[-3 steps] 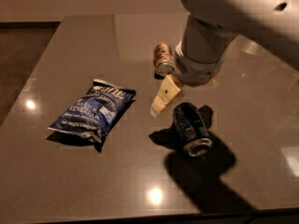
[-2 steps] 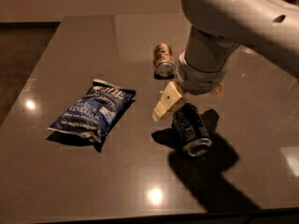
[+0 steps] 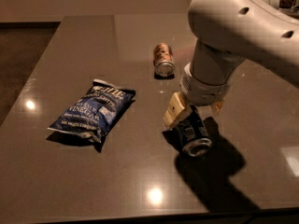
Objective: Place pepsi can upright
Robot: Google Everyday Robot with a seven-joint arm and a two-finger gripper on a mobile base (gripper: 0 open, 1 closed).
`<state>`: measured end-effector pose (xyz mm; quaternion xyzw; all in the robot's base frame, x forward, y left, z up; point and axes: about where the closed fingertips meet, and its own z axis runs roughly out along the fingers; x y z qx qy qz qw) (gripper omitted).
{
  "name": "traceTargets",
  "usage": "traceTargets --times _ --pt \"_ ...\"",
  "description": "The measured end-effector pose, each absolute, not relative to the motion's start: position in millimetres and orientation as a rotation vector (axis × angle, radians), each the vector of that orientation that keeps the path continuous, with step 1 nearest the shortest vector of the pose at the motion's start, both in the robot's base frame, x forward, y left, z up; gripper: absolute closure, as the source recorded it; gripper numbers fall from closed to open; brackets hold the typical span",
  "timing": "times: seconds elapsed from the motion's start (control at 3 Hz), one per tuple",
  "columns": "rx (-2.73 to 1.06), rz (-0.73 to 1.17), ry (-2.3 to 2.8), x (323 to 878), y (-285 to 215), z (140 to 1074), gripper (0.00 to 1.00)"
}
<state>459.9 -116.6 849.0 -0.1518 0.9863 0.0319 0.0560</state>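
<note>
The pepsi can point(image 3: 193, 136) lies on its side on the dark table, right of centre, its silver open end facing the front. My gripper point(image 3: 196, 110) hangs straight down over the can's far end. Its tan fingers point(image 3: 176, 110) stand apart on either side of the can, low and close to it, but not closed on it. The big white arm covers the can's rear part.
A tan-brown can point(image 3: 163, 59) lies on its side behind the gripper. A flat blue chip bag point(image 3: 93, 110) lies to the left. The table's front edge point(image 3: 140, 216) runs along the bottom, and its left edge slants at the upper left.
My gripper has come down and a little to the right, from above the can's left side to straddling its far end. The can, the bag and the tan can have not moved.
</note>
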Motion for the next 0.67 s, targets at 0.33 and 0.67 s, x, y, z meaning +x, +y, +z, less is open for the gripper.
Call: traceTargets --times 0.33,0.67 --pt "-0.474 0.083 2.982 464 -115 853 0.44" --pt "-0.550 0.042 2.887 484 -121 878 0.75"
